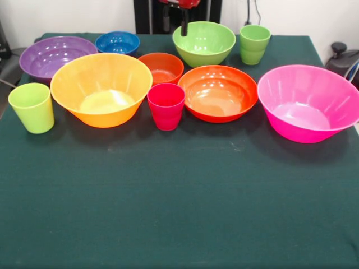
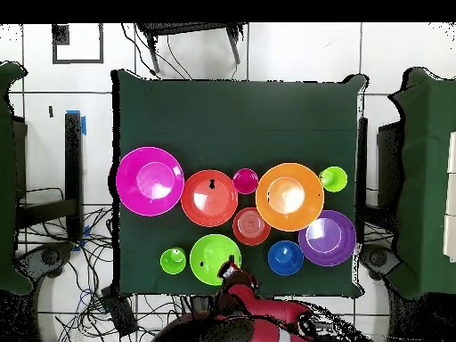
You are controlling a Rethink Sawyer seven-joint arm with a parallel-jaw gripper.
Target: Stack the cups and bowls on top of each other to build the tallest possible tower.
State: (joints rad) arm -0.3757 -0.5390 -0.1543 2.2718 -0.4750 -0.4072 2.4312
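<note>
No tower shows: each bowl and cup stands apart, rim up. The front row holds a light green cup [image 1: 32, 107], the yellow-orange bowl [image 1: 101, 88], the red-pink cup [image 1: 166, 105], the medium orange bowl [image 1: 217, 92] and the pink bowl [image 1: 308, 102]. Behind them stand the purple bowl [image 1: 56, 56], the blue bowl [image 1: 117, 42], the small dark orange bowl [image 1: 161, 67], the lime green bowl [image 1: 204, 43] and a second green cup [image 1: 254, 44]. My gripper [image 1: 183, 25] hangs at the top edge, above the lime bowl's rim [image 2: 214, 258]. In the overhead view the gripper [image 2: 230, 267] is at that bowl's robot-side edge.
A dark green cloth covers the table [image 1: 179, 196]. The half of the table far from the robot [image 2: 232, 116] holds no objects. Cables and table legs lie around the table on the floor in the overhead view.
</note>
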